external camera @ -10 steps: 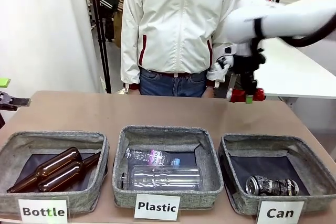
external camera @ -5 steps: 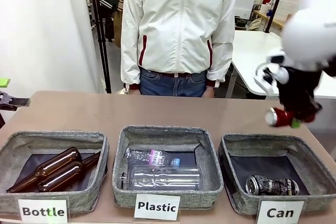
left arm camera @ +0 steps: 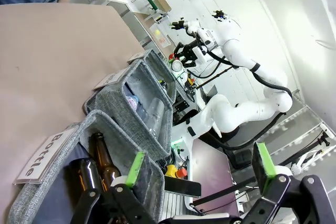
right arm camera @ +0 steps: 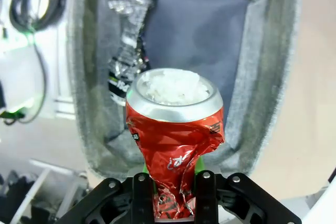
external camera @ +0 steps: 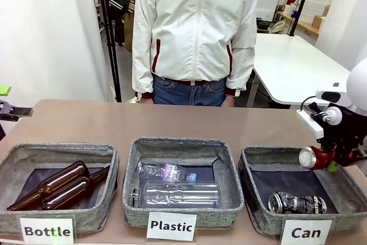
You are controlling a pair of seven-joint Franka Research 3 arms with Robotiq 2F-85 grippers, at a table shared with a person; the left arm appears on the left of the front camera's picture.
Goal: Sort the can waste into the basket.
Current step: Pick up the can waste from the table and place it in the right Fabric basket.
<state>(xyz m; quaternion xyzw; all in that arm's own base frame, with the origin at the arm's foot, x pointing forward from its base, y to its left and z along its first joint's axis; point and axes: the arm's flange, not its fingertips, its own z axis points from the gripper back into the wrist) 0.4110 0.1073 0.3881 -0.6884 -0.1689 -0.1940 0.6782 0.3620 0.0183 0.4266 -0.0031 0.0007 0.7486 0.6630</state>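
Observation:
My right gripper (external camera: 331, 161) is shut on the crushed red can (external camera: 311, 156) and holds it just above the "Can" basket (external camera: 250, 167) at the right. In the right wrist view the red can (right arm camera: 173, 135) stands up between my fingers, with the "Can" basket (right arm camera: 262, 77) right below it. The dark crushed can (external camera: 296, 202) lies on the basket floor near its front; the dark can (right arm camera: 127, 51) also shows in the right wrist view. My left gripper (left arm camera: 199, 177) is open and empty, off the table's left end beside the "Bottle" basket (left arm camera: 79, 132).
The "Bottle" basket (external camera: 17, 156) at the left holds two brown bottles (external camera: 60, 185). The "Plastic" basket (external camera: 133, 164) in the middle holds clear bottles (external camera: 180, 193). A person in a white jacket (external camera: 195, 27) stands at the far edge. Bare tabletop (external camera: 172, 121) lies behind the baskets.
My right arm has carried the red can from the back of the table, forward and to the right, to just over the "Can" basket. The left arm has stayed put.

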